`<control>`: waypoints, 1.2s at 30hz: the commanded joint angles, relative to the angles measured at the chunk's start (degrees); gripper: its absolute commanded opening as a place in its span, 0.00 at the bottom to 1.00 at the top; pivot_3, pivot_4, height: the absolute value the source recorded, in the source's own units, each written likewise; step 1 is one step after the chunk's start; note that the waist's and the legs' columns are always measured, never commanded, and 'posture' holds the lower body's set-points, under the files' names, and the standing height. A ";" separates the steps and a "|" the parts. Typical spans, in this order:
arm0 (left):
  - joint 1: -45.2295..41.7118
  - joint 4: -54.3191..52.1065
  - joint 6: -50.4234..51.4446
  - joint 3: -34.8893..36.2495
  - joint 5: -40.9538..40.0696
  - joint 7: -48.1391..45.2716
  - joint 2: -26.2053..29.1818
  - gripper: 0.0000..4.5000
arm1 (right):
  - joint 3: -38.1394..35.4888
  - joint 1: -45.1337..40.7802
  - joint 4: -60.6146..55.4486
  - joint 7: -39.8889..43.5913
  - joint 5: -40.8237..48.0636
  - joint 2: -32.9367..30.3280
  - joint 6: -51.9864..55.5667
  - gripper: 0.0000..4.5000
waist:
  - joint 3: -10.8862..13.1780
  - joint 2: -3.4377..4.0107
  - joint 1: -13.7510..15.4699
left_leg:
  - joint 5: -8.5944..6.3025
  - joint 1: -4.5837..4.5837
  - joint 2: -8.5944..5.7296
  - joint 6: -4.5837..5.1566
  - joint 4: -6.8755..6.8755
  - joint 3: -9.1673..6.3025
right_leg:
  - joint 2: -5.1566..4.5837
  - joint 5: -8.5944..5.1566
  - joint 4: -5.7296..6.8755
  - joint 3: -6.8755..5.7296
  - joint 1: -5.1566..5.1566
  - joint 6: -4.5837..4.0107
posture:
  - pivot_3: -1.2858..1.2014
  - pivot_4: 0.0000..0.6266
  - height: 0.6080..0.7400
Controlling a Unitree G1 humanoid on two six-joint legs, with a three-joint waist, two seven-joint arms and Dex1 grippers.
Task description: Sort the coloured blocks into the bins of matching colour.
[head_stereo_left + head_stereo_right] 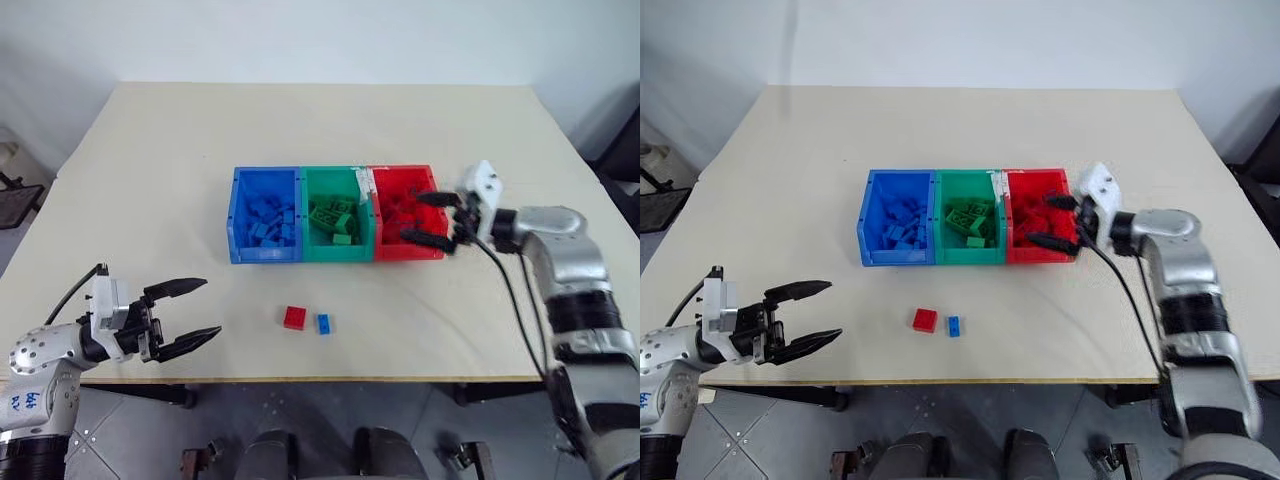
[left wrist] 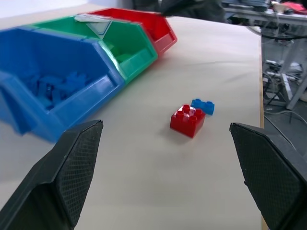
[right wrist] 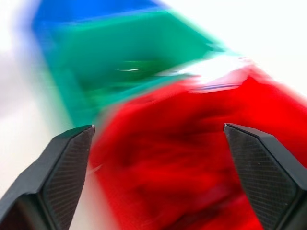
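Three joined bins stand mid-table: a blue bin [image 1: 245, 255], a green bin [image 1: 365, 245] and a red bin [image 1: 380, 250], each holding several blocks of its own colour. In front of them a red block [image 1: 294, 317] and a smaller blue block [image 1: 323, 323] lie side by side on the table. My right gripper [image 1: 428, 218] is open over the red bin's right edge, nothing between its fingers. My left gripper [image 1: 187, 314] is open at the table's near left, level, pointing toward the two loose blocks [image 2: 187, 120].
The beige table [image 1: 150, 170] stretches wide behind and to the left of the bins. Its front edge runs just below the loose blocks. A black cable [image 1: 515, 300] hangs along my right arm.
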 commanded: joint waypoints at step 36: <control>5.04 -23.00 7.47 -6.35 0.45 10.29 -2.35 1.00 | -1.86 16.12 -19.18 13.49 11.94 -3.71 -2.29 1.00 | 0.01 -0.01 0.93 | 0.01 0.04 0.00 -0.01 0.07 0.04 | -0.12 0.00 -0.26 0.16 0.13 0.00 | 0.52 0.24 1.00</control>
